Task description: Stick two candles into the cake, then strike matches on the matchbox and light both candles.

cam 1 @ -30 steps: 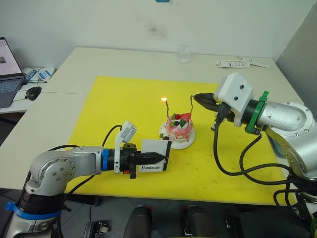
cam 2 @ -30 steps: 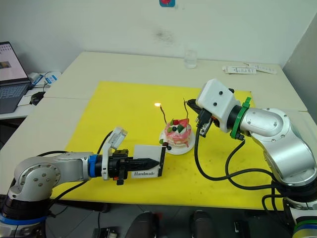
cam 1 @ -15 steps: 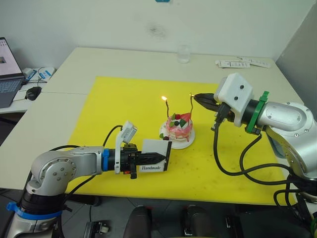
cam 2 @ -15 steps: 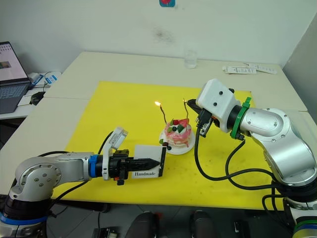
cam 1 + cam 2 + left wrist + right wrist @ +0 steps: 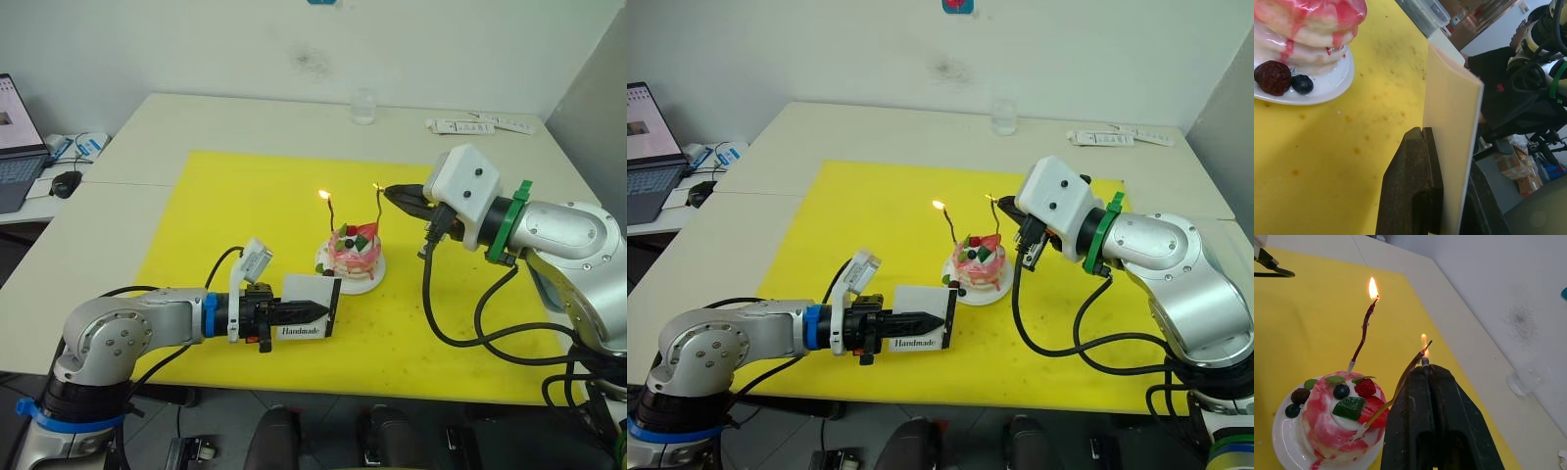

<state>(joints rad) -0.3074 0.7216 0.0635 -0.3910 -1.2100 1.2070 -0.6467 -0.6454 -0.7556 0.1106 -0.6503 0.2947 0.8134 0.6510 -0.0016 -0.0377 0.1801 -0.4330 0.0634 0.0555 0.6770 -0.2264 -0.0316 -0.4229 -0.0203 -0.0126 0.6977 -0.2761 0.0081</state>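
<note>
The pink-and-white cake (image 5: 354,252) sits on its small white plate (image 5: 348,286) in the middle of the yellow mat. Two thin candles stand in it. The left candle (image 5: 1364,330) burns with a clear flame (image 5: 1373,288). The right candle (image 5: 1396,389) leans up to the tip of my right gripper (image 5: 1425,368), which is shut on a short match (image 5: 1427,345). A small flame (image 5: 1423,342) burns where the match and that candle's top meet. In front of the cake, my left gripper (image 5: 318,310) is shut on the upright white matchbox (image 5: 312,311), which reads "Handmade".
The yellow mat (image 5: 225,215) covers the table's middle. A clear glass (image 5: 363,106) and white packets (image 5: 480,124) lie at the back. A laptop (image 5: 15,137) and mouse (image 5: 66,182) sit on a desk to the left. A person in dark clothing (image 5: 1498,93) is at the table's near side.
A small flame has appeared at the top of the right candle, by the match tip. Both arms and the cake have stayed in place.
</note>
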